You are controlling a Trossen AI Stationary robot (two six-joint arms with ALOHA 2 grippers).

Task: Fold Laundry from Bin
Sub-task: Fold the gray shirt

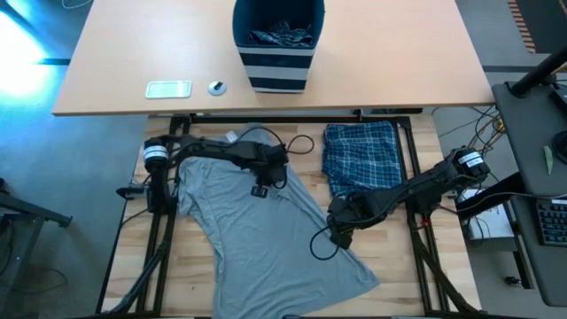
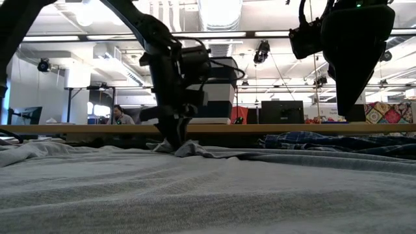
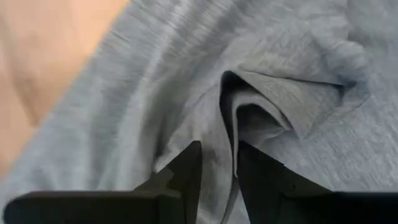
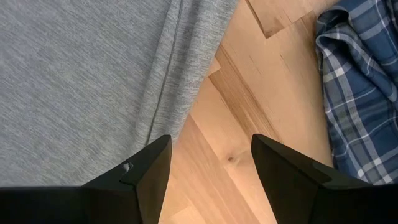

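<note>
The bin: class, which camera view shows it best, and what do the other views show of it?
The high view: the bin appears whole from above, striped side and crumpled laundry inside visible, standing on the far table. The low view shows part of it behind the left arm; both wrist views do not show it.

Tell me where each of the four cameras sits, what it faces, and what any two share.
High: overhead, looking down; both arms, grey T-shirt, plaid garment, bin.
Low: tabletop level, facing the room; both arms drop in.
Left wrist: left gripper pinching a T-shirt fold.
Right wrist: right gripper, open above bare wood.
Shared: the T-shirt shows in all four.
</note>
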